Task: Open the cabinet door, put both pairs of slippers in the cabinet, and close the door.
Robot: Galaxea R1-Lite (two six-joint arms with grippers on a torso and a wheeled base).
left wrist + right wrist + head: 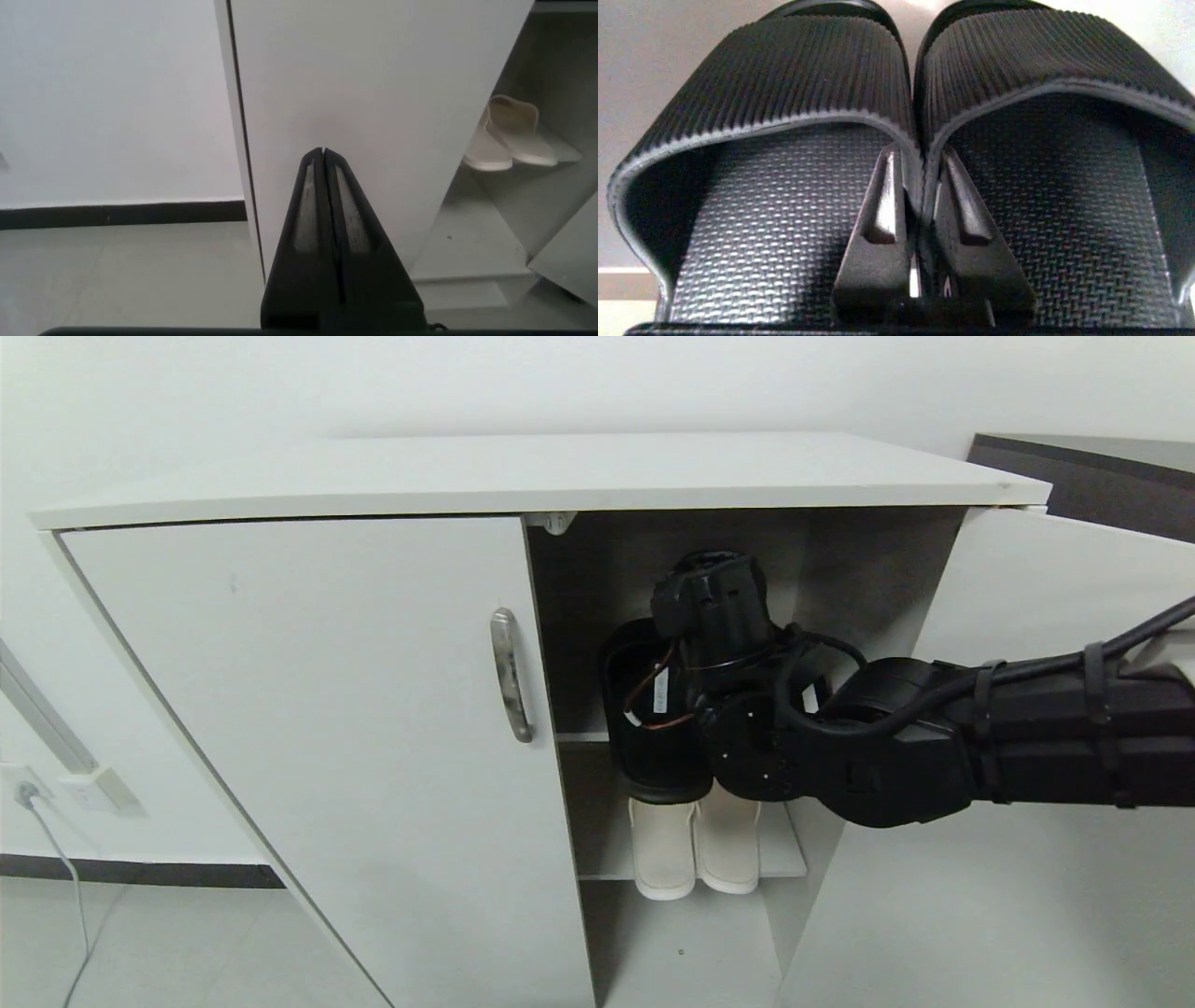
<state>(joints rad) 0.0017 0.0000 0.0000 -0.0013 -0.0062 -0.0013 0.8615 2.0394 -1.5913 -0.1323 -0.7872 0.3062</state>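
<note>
- Right gripper (920, 182): jaws pinched on the touching inner walls of the black slippers (775, 215), one slipper on either side, inside the cabinet (560, 476).
- White slippers (695, 845): on the shelf (784, 859), directly beneath the held pair.
- Left gripper (323, 159): jaws pressed together, empty, with the closed left door (374, 93) just ahead.

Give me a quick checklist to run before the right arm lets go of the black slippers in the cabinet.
1. Right door open: ok.
2. Right gripper shut on black slippers, pinching both inner edges: ok.
3. White slippers already on the lower shelf: ok.
4. The black slippers resting on a shelf: cannot tell.
5. Left gripper shut, outside the cabinet, facing the closed left door: ok.
</note>
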